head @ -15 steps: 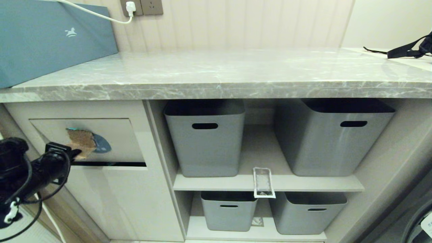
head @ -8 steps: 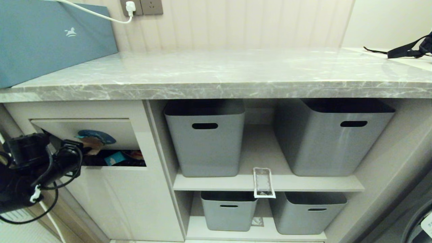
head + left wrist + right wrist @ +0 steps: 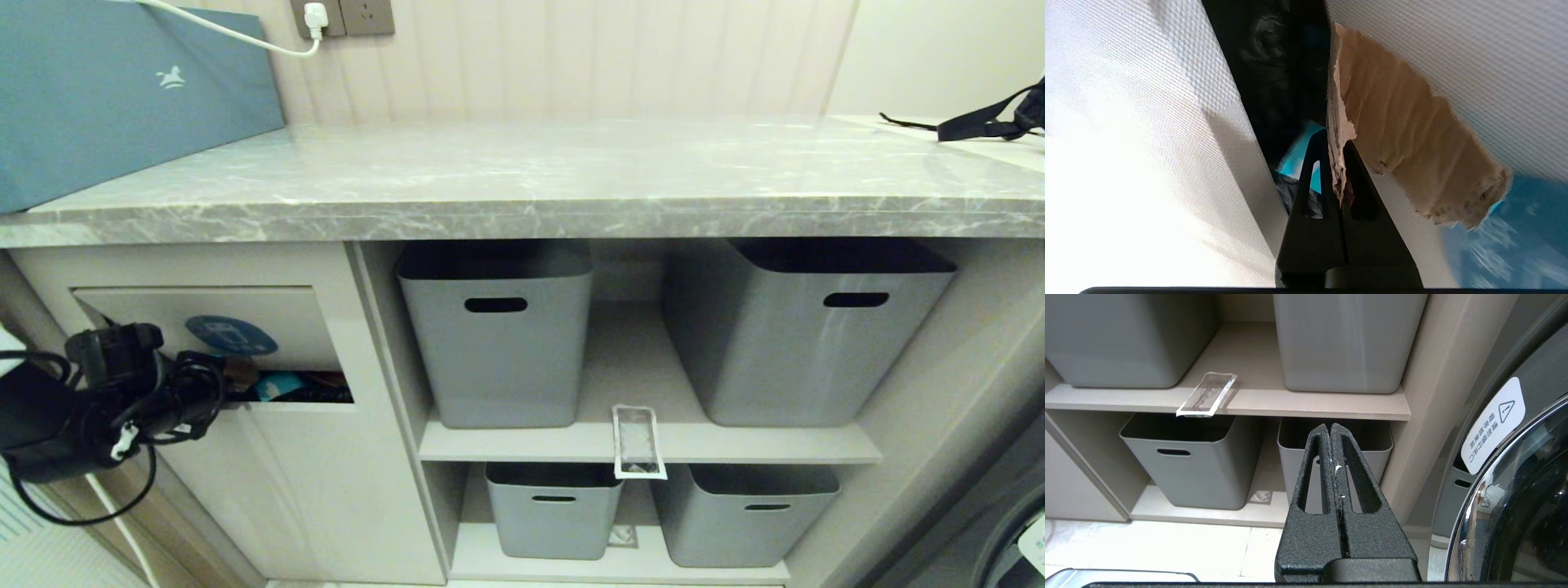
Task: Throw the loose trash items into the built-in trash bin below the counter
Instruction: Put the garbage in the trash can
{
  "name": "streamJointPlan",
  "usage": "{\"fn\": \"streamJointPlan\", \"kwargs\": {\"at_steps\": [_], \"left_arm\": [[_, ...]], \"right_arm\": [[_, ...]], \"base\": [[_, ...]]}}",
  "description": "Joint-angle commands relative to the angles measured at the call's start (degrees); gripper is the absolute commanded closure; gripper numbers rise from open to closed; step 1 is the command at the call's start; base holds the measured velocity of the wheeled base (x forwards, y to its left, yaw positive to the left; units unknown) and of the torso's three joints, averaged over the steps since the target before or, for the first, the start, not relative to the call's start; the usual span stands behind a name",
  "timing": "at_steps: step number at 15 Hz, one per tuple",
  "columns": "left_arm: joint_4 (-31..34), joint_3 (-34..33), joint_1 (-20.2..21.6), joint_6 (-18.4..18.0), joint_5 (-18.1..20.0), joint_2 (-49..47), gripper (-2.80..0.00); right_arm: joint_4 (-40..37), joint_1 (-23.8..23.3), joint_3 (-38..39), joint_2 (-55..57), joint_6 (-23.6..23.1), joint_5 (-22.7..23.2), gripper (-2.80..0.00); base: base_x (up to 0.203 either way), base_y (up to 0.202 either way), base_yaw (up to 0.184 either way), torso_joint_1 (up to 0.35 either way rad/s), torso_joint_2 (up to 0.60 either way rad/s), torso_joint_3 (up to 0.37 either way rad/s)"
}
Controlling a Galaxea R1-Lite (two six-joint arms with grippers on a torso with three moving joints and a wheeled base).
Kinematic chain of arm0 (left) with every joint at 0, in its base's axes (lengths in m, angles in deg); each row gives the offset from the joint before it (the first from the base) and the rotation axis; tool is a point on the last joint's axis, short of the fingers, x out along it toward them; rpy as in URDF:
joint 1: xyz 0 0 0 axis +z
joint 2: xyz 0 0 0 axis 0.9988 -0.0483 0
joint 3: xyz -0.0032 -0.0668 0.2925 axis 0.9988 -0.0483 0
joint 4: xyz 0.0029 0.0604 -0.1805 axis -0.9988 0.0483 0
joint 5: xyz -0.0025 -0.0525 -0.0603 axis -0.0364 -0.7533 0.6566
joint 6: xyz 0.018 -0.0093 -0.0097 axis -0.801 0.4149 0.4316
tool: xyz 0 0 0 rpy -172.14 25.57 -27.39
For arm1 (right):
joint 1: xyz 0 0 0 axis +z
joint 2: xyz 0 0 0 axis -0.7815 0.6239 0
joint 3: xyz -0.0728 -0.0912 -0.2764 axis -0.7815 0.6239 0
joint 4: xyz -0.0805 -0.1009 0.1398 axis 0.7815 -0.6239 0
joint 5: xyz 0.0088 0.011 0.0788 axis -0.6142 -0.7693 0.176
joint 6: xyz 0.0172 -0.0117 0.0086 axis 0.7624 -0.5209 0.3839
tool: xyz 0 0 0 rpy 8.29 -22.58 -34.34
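Note:
My left gripper (image 3: 1335, 139) is shut on a torn brown cardboard piece (image 3: 1404, 134). It is pressed against the swing flap (image 3: 269, 314) of the built-in trash bin, below the counter (image 3: 522, 175) at the left. The flap is tilted inward and its blue sticker (image 3: 230, 335) shows. In the head view the left gripper (image 3: 219, 377) reaches into the dark slot, where a teal scrap (image 3: 277, 384) lies. A clear white-edged wrapper (image 3: 637, 441) hangs over the upper shelf's edge. A small clear wrapper (image 3: 1260, 497) lies on the lower shelf. My right gripper (image 3: 1329, 426) is shut and empty, low before the shelves.
Grey tubs (image 3: 498, 335) stand on the beige shelves. A teal box (image 3: 122, 90) sits on the counter's left end and a black strap (image 3: 980, 122) lies at its far right. A washing machine door (image 3: 1515, 498) is close on the right.
My left gripper has pushed forward with the cardboard into the flap. The flap has swung inward, the slot has widened, and the sticker is uncovered.

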Motion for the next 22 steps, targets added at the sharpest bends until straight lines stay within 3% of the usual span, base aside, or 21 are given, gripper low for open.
{"fn": "streamJointPlan", "kwargs": {"at_steps": [1,8,9,12,18,22], "left_arm": [[-0.1,1.4,-0.7,0.3,-0.1,-0.7,0.00],[0.0,3.7,-4.2,0.3,-3.1,-0.1,0.00],[0.1,3.5,-4.6,0.3,-3.2,-0.1,-2.80],[0.2,2.7,-4.9,0.1,-3.5,0.8,-2.80],[0.1,1.7,-5.7,-2.6,-7.7,3.2,-2.80],[0.1,-4.2,-7.1,-2.8,-8.6,6.3,-2.80]], "right_arm": [[0.0,0.0,0.0,0.0,0.0,0.0,0.00],[0.0,0.0,0.0,-0.1,0.0,0.0,0.00],[0.0,0.1,0.0,-0.1,0.0,0.0,0.00],[0.0,0.1,0.0,-0.1,0.0,0.0,0.00],[0.0,0.0,0.0,-0.1,0.0,0.0,0.00],[0.0,0.0,0.0,0.0,0.0,0.0,0.00]], "base": [[0.000,0.000,0.000,0.000,0.00,0.000],[0.000,0.000,0.000,0.000,0.00,0.000],[0.000,0.000,0.000,0.000,0.00,0.000],[0.000,0.000,0.000,0.000,0.00,0.000],[0.000,0.000,0.000,0.000,0.00,0.000],[0.000,0.000,0.000,0.000,0.00,0.000]]}}
